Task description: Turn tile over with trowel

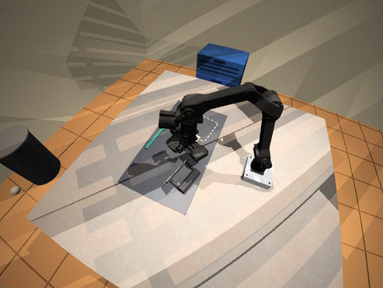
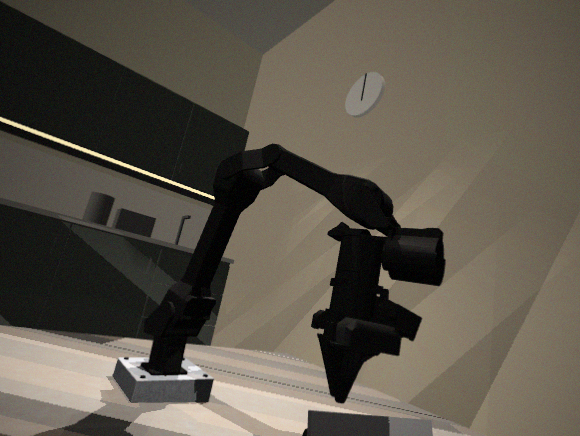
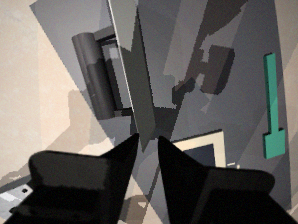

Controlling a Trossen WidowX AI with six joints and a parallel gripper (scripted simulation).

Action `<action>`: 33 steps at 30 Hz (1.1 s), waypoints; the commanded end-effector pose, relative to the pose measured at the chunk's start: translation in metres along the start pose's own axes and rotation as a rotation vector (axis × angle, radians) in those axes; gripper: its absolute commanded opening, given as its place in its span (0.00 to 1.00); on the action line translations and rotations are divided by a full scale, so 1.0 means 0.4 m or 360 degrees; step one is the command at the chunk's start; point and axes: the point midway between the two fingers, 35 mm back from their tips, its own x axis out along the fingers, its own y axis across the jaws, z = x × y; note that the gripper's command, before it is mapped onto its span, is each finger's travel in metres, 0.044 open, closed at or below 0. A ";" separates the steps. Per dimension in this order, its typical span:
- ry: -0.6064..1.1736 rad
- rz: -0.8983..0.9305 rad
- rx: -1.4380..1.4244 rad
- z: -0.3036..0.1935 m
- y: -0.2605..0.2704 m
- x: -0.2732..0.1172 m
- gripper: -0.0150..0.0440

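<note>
Black, empty and slightly parted at the fingers (image 1: 189, 158) (image 2: 341, 399), best opened wider and squared to the edge-standing trowel (image 1: 191, 181) (image 2: 347, 424) (image 3: 92, 75) on the mat (image 1: 175, 204) (image 3: 55, 20), avoiding the tile (image 1: 198, 137) (image 3: 219, 145) near the outline (image 1: 216, 125) (image 3: 231, 164).

Beyond the pale table (image 1: 231, 224) (image 2: 265, 395) lies an orange tiled floor (image 1: 363, 205). Past the table, dark cabinets (image 2: 100, 85) line a beige wall (image 1: 297, 30) (image 2: 450, 150), with a glowing strip (image 2: 100, 158) beneath them. Striped light and shadow cross the table.
</note>
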 end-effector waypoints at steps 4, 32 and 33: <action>0.0004 -0.0002 0.0365 -0.007 0.015 0.003 0.42; 0.0003 0.0000 0.1909 -0.032 0.077 0.009 0.42; 0.0003 0.0000 0.1965 -0.033 0.080 0.010 0.42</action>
